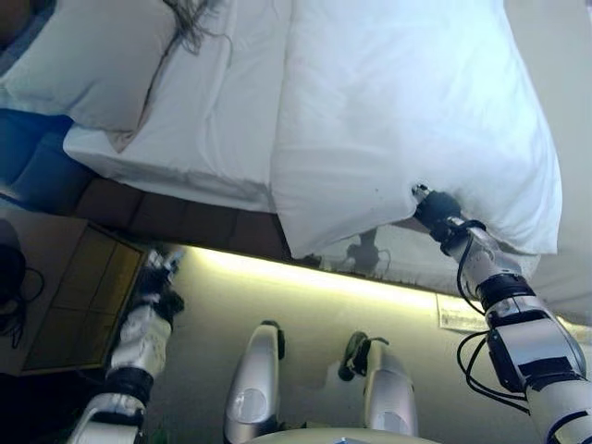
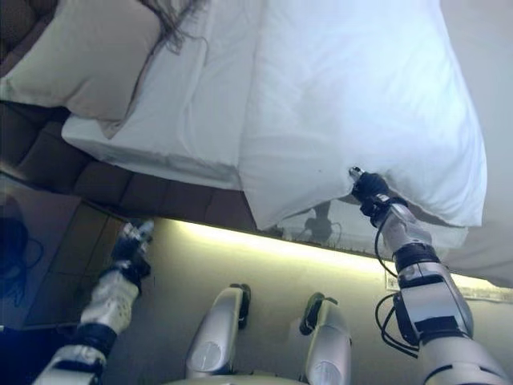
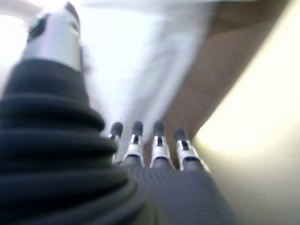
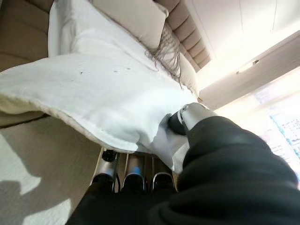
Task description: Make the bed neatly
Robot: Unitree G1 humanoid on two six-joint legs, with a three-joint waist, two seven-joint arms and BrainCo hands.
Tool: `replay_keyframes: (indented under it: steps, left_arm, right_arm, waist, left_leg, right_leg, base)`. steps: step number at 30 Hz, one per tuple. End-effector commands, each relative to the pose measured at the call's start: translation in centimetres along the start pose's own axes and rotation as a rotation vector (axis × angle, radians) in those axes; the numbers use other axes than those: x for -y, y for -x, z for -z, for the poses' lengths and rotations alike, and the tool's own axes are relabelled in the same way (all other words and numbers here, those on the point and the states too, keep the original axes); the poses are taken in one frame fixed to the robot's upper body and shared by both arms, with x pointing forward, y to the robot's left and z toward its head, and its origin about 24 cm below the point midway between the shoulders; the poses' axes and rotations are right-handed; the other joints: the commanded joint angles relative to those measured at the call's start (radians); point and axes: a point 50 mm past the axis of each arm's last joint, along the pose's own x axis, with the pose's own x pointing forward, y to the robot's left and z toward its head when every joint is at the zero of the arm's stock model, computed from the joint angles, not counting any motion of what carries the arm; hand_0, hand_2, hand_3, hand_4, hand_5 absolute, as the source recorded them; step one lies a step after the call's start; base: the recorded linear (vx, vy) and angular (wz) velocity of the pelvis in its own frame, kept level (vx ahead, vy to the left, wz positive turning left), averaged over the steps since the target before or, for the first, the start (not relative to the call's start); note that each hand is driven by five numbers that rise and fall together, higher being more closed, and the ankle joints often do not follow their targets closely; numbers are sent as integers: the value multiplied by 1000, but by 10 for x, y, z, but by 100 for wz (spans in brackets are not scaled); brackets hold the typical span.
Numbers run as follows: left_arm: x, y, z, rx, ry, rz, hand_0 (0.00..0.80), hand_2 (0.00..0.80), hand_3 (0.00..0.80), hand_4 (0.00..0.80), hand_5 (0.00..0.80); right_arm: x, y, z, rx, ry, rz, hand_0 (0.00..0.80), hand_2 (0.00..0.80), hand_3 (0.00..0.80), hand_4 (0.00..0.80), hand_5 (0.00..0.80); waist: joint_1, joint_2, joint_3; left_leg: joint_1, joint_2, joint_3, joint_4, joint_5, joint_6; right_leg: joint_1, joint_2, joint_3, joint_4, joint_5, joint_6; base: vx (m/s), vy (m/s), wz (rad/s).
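Observation:
A white duvet (image 1: 416, 120) lies over the right part of the bed, its lower edge hanging over the bed's side. My right hand (image 1: 435, 209) is shut on that edge; in the right wrist view the thumb (image 4: 187, 117) presses the white cloth (image 4: 108, 103) against the fingers (image 4: 133, 171). A white sheet (image 1: 217, 111) covers the mattress to the left of the duvet. A white pillow (image 1: 88, 65) lies at the bed's left end. My left hand (image 1: 157, 282) hangs low by the bed's brown base, empty, its fingers (image 3: 145, 140) straight.
The brown padded bed base (image 1: 176, 217) runs below the mattress, with a lit strip along the floor (image 1: 305, 277). A dark fringed throw (image 1: 190, 23) lies on the sheet near the pillow. More brown padding is at the far left.

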Motion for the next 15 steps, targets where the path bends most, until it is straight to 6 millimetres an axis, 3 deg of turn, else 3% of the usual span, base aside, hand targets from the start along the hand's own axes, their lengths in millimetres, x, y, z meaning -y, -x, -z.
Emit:
replay_keyframes:
  steps: [1,4,6,10,12,13,15]
  left_arm:
    - [27,-15,-46,183,65,75,0,0,0,0,0]
    - [56,-20,-52,168,162,177,0,0,0,0,0]
    - [71,-21,-42,72,246,272,0,0,0,0,0]
    - [109,-11,0,-209,552,400,0,0,0,0,0]
    - [131,1,26,-385,751,455,0,0,0,0,0]
    - [134,4,31,-421,786,463,0,0,0,0,0]
    - [152,26,63,-613,859,483,0,0,0,0,0]
  right_arm:
    - [-35,-11,-17,106,9,-176,800,800,800,800,800]
    - [-44,-16,-20,104,15,-196,800,800,800,800,800]
    - [-49,-17,-21,102,21,-207,800,800,800,800,800]
    - [-61,-23,-30,103,21,-228,800,800,800,800,800]
    - [-71,-27,-34,115,7,-243,800,800,800,800,800]
    - [-73,-28,-35,117,4,-246,800,800,800,800,800]
    - [-89,-32,-43,148,-18,-280,800,800,800,800,800]
  waist:
    - [2,-42,-77]
    - [-7,-43,-81]
    - [-11,-44,-81]
    - [-24,-48,-69]
    - [-29,-55,-58]
    - [-29,-56,-54]
    - [-35,-72,-39]
  left_leg:
    - [18,-6,26,-123,108,0]
    - [49,-4,22,-137,105,-4]
    - [67,-3,22,-142,101,-5]
    - [85,1,23,-133,93,-3]
    - [80,4,24,-117,84,-2]
    - [79,6,24,-111,79,-2]
    - [69,10,27,-101,73,0]
  right_leg:
    - [106,-15,8,-102,25,24]
    - [140,-3,5,-123,24,21]
    - [160,2,3,-134,22,20]
    - [176,5,5,-127,22,20]
    - [172,7,8,-115,19,18]
    - [171,8,9,-111,16,18]
    - [154,13,17,-100,17,17]
  base:
    - [57,-49,-2]
    - [54,-29,-4]
    - [68,-15,-1]
    - [45,-21,-1]
    - [5,-45,-3]
    - [-33,-65,-5]
    - [-80,-90,-6]
